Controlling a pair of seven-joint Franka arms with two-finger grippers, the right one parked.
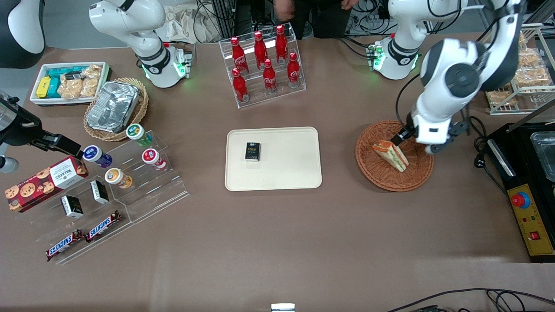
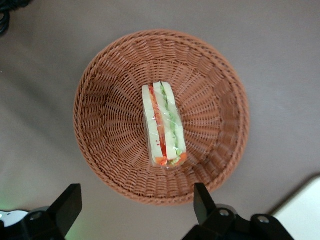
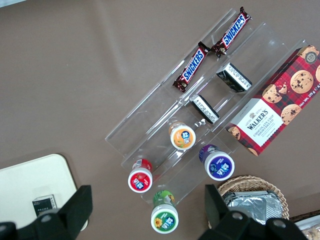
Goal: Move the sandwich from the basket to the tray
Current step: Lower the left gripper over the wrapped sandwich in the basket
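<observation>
**Open gripper above the basket, sandwich below**

The left arm's gripper (image 2: 135,207) hangs over the basket (image 2: 100,125) with its two fingers (image 2: 67,202) spread wide and nothing between them. The sandwich (image 2: 164,125) lies on the basket floor near its middle, filling edge up, showing red and green layers between white bread; the fingers are above it and not touching it. In the front view the gripper (image 1: 409,138) is over the basket's (image 1: 377,173) rim farthest from the camera, just beside the sandwich (image 1: 391,155). The tray (image 1: 295,173) lies well apart toward the parked arm's end, with a small black box (image 1: 252,151) on it. A rack of red bottles (image 1: 264,65) stands farther from the camera than the tray.
</observation>
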